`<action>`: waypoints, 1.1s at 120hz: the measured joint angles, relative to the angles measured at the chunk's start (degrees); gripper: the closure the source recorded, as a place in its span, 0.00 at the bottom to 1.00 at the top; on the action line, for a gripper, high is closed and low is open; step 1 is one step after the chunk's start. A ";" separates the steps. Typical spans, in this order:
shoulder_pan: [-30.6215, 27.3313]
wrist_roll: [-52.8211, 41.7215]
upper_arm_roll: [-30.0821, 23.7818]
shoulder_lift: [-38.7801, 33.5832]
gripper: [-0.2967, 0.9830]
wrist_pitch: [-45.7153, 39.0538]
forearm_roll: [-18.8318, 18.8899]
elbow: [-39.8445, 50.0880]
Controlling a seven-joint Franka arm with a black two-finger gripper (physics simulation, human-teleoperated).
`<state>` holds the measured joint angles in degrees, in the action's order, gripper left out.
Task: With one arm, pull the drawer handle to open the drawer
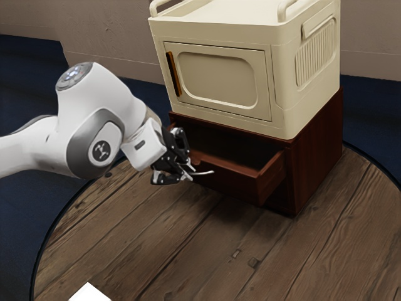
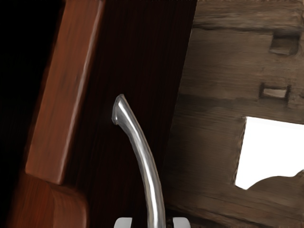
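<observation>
The drawer point(image 1: 229, 183) stands partly open, projecting from the front of a reddish-brown wooden cabinet point(image 1: 313, 166); its side wall and part of its shaded interior are exposed. The curved metal handle point(image 2: 146, 159) is attached to the outside of the drawer's front. The arm point(image 1: 81, 135), white with grey joint covers, enters from the exterior view's left and bears the black tool point(image 1: 190, 171) at the handle.

In the wrist view, the handle runs between the two pale fingertips point(image 2: 123, 223), with a narrow gap on either side of the metal. The tool's fingers are therefore apart, placed around the handle without being clamped on it. One end of the handle meets the dark drawer front; the other end is out of sight. The drawer's upper edge appears as a lighter reddish band beside the front.

A cream box point(image 1: 222, 28) rests on top of the cabinet. Its front carries a closed panelled door point(image 1: 219, 78) with an upright orange grip point(image 1: 174, 74) near one edge; its side bears a ribbed vent point(image 1: 315, 53), and rails rise from its top. The cabinet stands on a round worktop point(image 1: 188, 251) of brown planks. A white patch point(image 1: 89, 293) lies near the worktop's edge, well apart from the cabinet.
</observation>
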<state>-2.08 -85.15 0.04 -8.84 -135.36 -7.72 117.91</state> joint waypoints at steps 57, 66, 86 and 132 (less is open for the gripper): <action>0.03 0.07 0.04 -6.37 0.76 0.21 0.07 6.00; 0.02 0.08 0.04 -6.97 0.76 0.25 0.08 6.59; -0.02 0.09 0.04 -8.85 0.76 0.36 0.10 8.21; -0.34 0.20 0.04 -14.33 0.73 3.14 1.38 10.69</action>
<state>-2.42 -84.94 0.09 -23.17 -132.22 -6.34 128.60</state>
